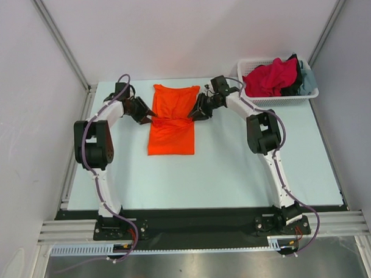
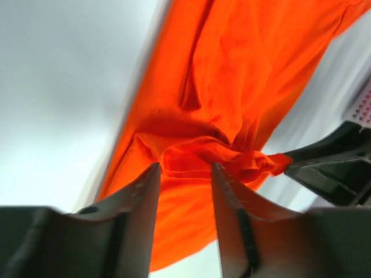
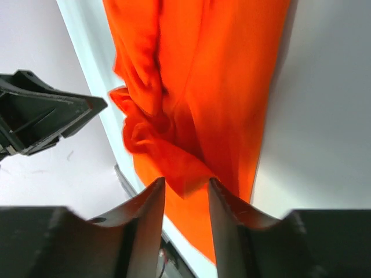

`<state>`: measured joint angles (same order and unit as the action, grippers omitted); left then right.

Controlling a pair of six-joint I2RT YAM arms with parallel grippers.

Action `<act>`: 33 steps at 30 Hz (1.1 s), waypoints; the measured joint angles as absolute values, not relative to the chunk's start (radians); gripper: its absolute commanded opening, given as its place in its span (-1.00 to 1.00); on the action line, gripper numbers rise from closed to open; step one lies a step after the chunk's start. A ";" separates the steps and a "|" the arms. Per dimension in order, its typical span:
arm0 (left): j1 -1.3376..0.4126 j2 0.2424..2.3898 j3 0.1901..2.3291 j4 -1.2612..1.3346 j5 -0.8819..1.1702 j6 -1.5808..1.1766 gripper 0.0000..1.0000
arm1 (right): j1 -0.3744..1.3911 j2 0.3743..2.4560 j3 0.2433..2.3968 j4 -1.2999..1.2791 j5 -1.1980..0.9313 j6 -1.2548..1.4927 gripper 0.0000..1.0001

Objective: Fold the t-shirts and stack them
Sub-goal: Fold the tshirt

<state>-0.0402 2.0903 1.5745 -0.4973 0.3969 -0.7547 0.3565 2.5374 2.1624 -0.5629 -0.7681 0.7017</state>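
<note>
Left end effector [image 2: 185, 167] and right end effector [image 3: 185, 182] stand part-spread around bunched shirt [image 1: 171, 118] edges, not pinching; shirt lies on desk [image 1: 235, 168] between them; likely soft, light, limp; best pinched at corners.

A pale blue-green worktop [image 1: 235, 174] is lying flat inside a booth of white panels [image 1: 194, 35]. A white mesh plastic basket [image 1: 282, 101] is sitting at its far right corner, reaching close to the right edge. A slanted aluminium post [image 1: 60, 43] is rising from the far left corner and another [image 1: 331, 24] from the far right. A black strip [image 1: 200, 219] is spanning the near edge, with a brushed metal sheet [image 1: 202, 269] lying nearer still. In the left wrist view, a blurred patch of the basket's mesh is showing at the right edge.
</note>
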 measured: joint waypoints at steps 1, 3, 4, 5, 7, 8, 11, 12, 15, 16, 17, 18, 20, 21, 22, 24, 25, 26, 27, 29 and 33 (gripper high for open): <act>-0.039 2.103 1.605 -0.515 0.384 -0.735 -0.02 | 0.349 2.563 2.212 -0.587 -0.766 0.697 -0.08; -0.036 2.129 1.703 -0.577 0.343 -0.683 0.06 | 0.328 2.612 2.324 -0.625 -0.756 0.680 0.03; -0.033 2.141 1.763 -0.608 0.320 -0.651 0.07 | 0.316 2.632 2.378 -0.646 -0.752 0.675 0.05; -0.030 2.143 1.811 -0.627 0.303 -0.619 0.11 | 0.298 2.646 2.434 -0.661 -0.747 0.669 0.10; -0.023 2.124 1.864 -0.643 0.285 -0.564 0.10 | 0.262 2.639 2.468 -0.678 -0.741 0.652 0.15; -0.021 2.094 1.854 -0.628 0.297 -0.539 0.08 | 0.252 2.618 2.450 -0.669 -0.738 0.642 0.15; -0.015 1.963 1.705 -0.558 0.377 -0.501 -0.06 | 0.218 2.486 2.269 -0.651 -0.719 0.615 0.14; -0.015 1.909 1.621 -0.522 0.418 -0.498 -0.09 | 0.218 2.421 2.167 -0.616 -0.714 0.607 0.12; -0.031 1.798 1.390 -0.402 0.527 -0.516 -0.21 | 0.259 2.273 1.913 -0.526 -0.715 0.608 0.00; -0.042 1.778 1.316 -0.350 0.563 -0.530 -0.24 | 0.287 2.239 1.846 -0.490 -0.715 0.612 -0.11; -0.054 1.772 1.253 -0.294 0.593 -0.549 -0.26 | 0.321 2.219 1.796 -0.448 -0.717 0.618 -0.14; -0.068 1.771 1.200 -0.241 0.620 -0.567 -0.26 | 0.356 2.209 1.757 -0.402 -0.720 0.628 -0.18; -0.090 1.785 1.129 -0.166 0.661 -0.599 -0.28 | 0.421 2.205 1.692 -0.302 -0.727 0.646 -0.30; -0.102 1.796 1.105 -0.126 0.681 -0.617 -0.29 | 0.451 2.205 1.662 -0.257 -0.731 0.657 -0.38; -0.111 1.809 1.089 -0.083 0.698 -0.634 -0.32 | 0.472 2.205 1.638 -0.224 -0.736 0.667 -0.61; -0.119 1.840 1.079 -0.004 0.722 -0.663 -0.35 | 0.503 2.210 1.597 -0.137 -0.756 0.709 -0.81; -0.120 1.853 1.079 0.027 0.727 -0.674 -0.37 | 0.506 2.217 1.589 -0.099 -0.765 0.733 -0.88; -0.118 1.871 1.079 0.063 0.730 -0.683 -0.38 | 0.505 2.231 1.587 -0.052 -0.776 0.761 -0.88; -0.117 1.884 1.079 0.086 0.731 -0.690 -0.38 | 0.500 2.247 1.588 0.001 -0.784 0.784 -0.88; -0.117 1.925 1.085 0.132 0.735 -0.701 -0.40 | 0.486 2.290 1.598 0.083 -0.798 0.817 -0.90; -0.115 2.019 1.114 0.185 0.736 -0.717 -0.44 | 0.466 2.387 1.633 0.157 -0.810 0.852 -0.95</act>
<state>-0.1150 2.0190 1.1145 0.1848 0.7364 -0.7166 0.4664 2.3875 1.6333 0.1566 -0.8101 0.8520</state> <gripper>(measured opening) 0.294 0.041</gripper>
